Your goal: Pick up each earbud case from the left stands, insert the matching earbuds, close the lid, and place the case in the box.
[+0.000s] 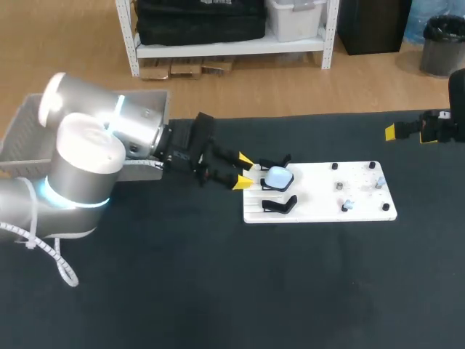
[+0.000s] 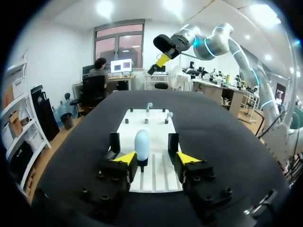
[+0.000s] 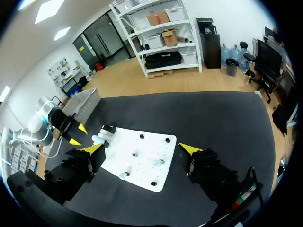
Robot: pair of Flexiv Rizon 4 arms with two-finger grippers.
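A pale blue earbud case stands upright on a black stand at the left end of the white board. My left gripper is level with it, just short of it. In the left wrist view the case is just ahead of the left gripper, nearer one yellow tip; the fingers stand apart and do not both touch it. Small pale earbuds sit on pegs at the board's right end. My right gripper hangs open at the far right, high over the board.
Empty black stands flank the case. A grey box sits at the table's back left, behind my left arm. Black cloth covers the table.
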